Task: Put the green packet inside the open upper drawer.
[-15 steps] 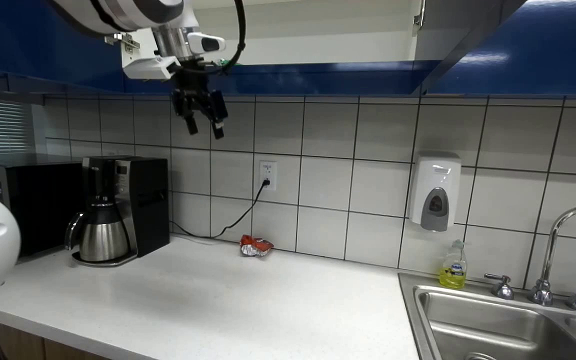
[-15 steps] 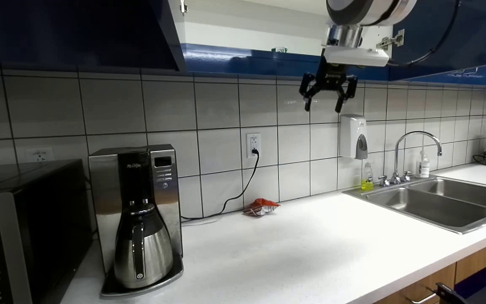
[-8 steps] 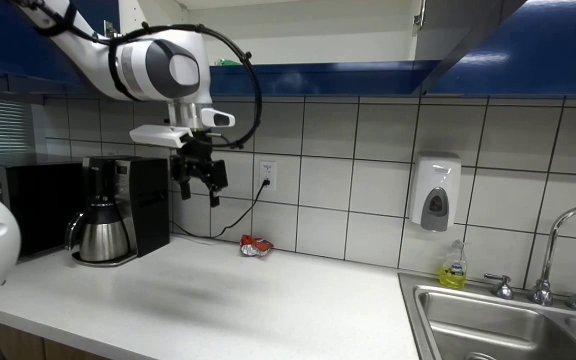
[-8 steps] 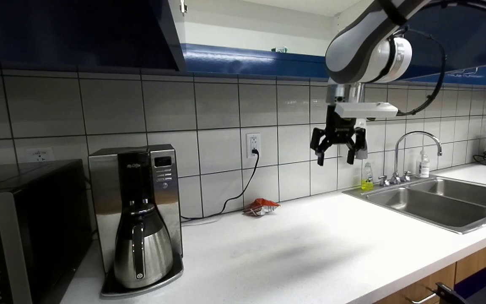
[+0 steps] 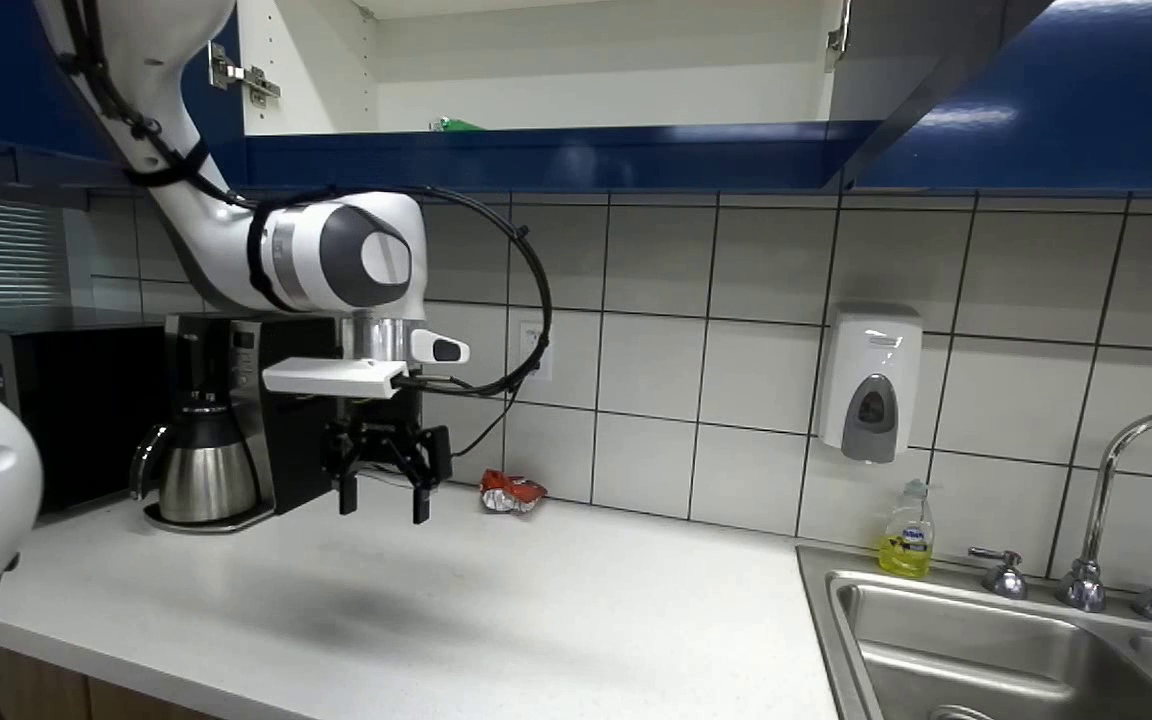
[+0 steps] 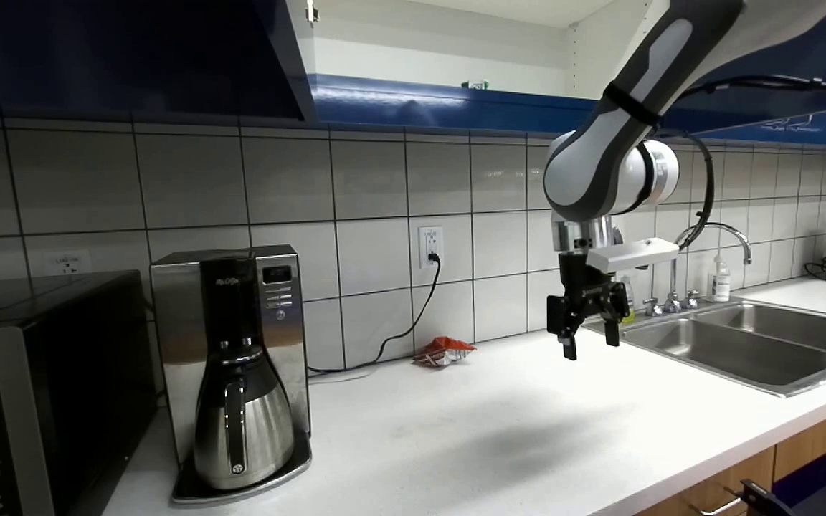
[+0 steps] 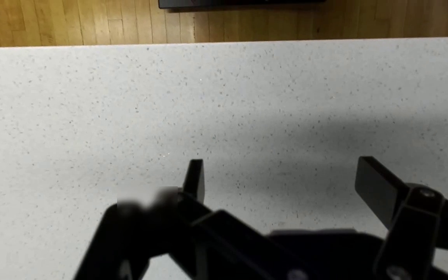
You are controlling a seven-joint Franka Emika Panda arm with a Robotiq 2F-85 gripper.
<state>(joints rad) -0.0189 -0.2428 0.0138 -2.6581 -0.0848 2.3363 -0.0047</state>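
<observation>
The green packet [image 5: 456, 125] lies inside the open upper drawer [image 5: 596, 95], just behind its blue front edge and mostly hidden by it. Only a small green and white part of the packet [image 6: 475, 84] shows in an exterior view, inside the same pale compartment [image 6: 413, 54]. My gripper [image 5: 384, 502] hangs well below the compartment, above the counter, fingers pointing down. It also shows in an exterior view [image 6: 591, 345]. In the wrist view the gripper [image 7: 280, 175] has its two fingers wide apart, with only speckled countertop between and below them.
A crumpled red and silver wrapper [image 5: 511, 492] lies on the counter [image 5: 536, 620] by the tiled wall. A coffee maker [image 6: 241, 373] and a microwave [image 6: 47, 387] stand at one end. A sink [image 6: 728, 351] and a dish soap bottle [image 5: 906, 530] are at the other.
My arm has come down from in front of the drawer to lower over the counter, turning clearly. The gripper stays open. The packet in the drawer has not moved.
</observation>
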